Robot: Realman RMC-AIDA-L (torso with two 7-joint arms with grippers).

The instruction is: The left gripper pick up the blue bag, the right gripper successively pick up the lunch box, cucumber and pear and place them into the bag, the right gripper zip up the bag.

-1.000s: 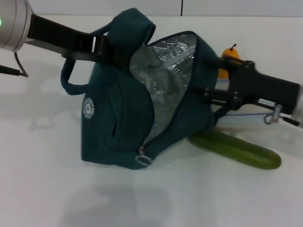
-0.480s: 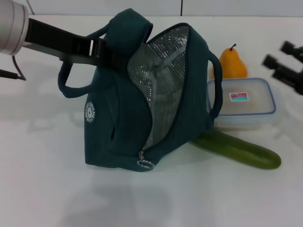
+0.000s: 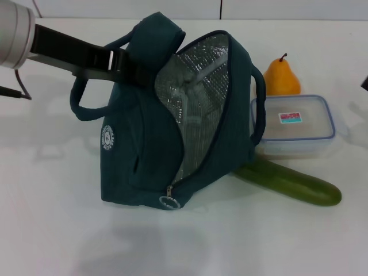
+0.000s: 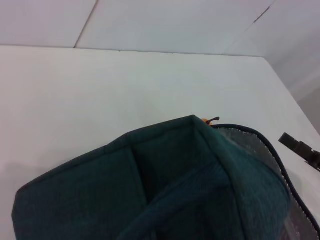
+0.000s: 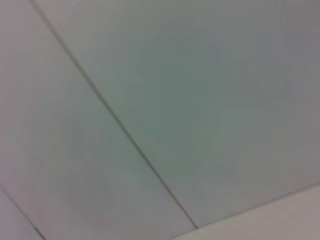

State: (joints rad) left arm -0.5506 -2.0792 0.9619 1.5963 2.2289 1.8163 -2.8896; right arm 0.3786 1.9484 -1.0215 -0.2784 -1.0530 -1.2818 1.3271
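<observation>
The blue bag [image 3: 144, 149] stands tilted on the white table, its mouth gaping toward the right and showing the silver lining [image 3: 195, 103]. My left gripper [image 3: 125, 62] is shut on the bag's top flap and holds it up; the left wrist view shows the bag with the table and wall behind it. The clear lunch box [image 3: 293, 123] sits to the right of the bag, with the pear [image 3: 282, 77] behind it. The cucumber [image 3: 293, 184] lies in front, one end tucked under the bag. My right gripper [image 3: 365, 84] is a dark sliver at the right edge, apart from everything.
The metal ring zip pull [image 3: 167, 201] hangs at the bag's lower front corner. A loop handle [image 3: 80, 103] droops on the bag's left side. White table [image 3: 57, 230] stretches in front and to the left. The right wrist view shows only pale wall panels.
My right gripper has drawn back from the bag's mouth to the right edge of view, uncovering the lunch box. The bag has sagged slightly; the left arm holds still.
</observation>
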